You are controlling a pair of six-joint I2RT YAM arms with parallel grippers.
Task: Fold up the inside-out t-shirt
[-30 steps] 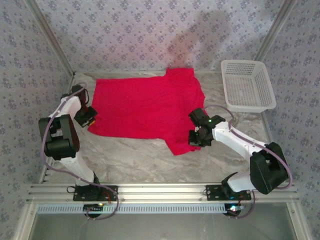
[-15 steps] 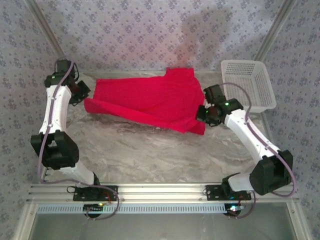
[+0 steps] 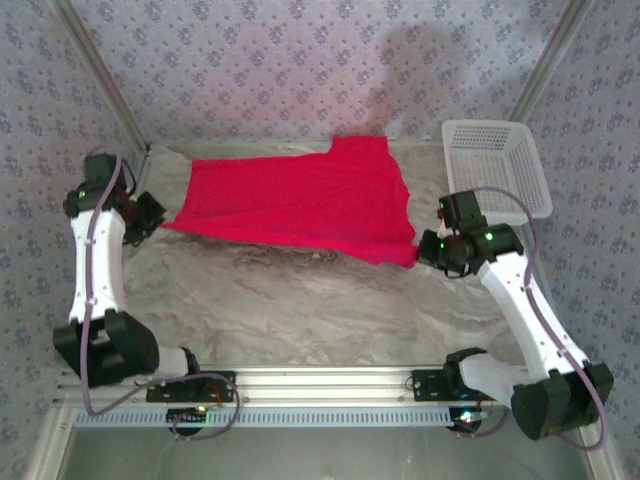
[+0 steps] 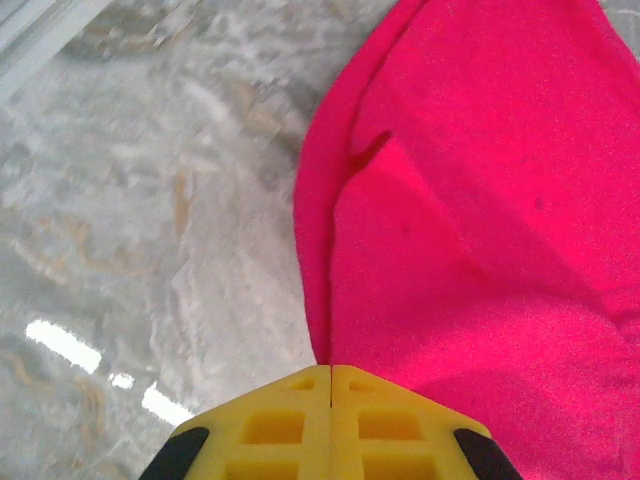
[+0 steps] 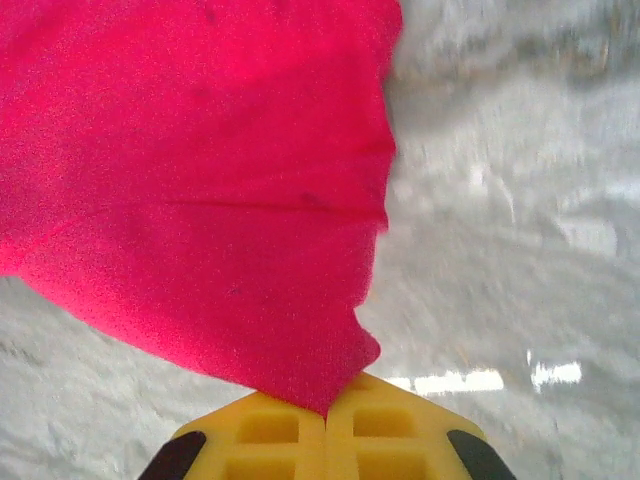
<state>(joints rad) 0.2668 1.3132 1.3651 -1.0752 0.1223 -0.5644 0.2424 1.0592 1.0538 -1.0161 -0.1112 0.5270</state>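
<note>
The marbled worktop [image 3: 300, 310] carries the inside-out t-shirt [image 3: 300, 205], stretched across its far half, with a white basket [image 3: 484, 123] just beside it. The left hand [image 4: 330, 372] is clenched on one near corner and the right hand [image 5: 327, 408] on the other. Both pinches look thin to me; a harder pull apart may slip a corner free and spoil the fold.

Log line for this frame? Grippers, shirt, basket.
left gripper: shut on shirt | right gripper: shut on shirt | shirt: spread between both grippers, over table | basket: far right, apart from shirt
</note>
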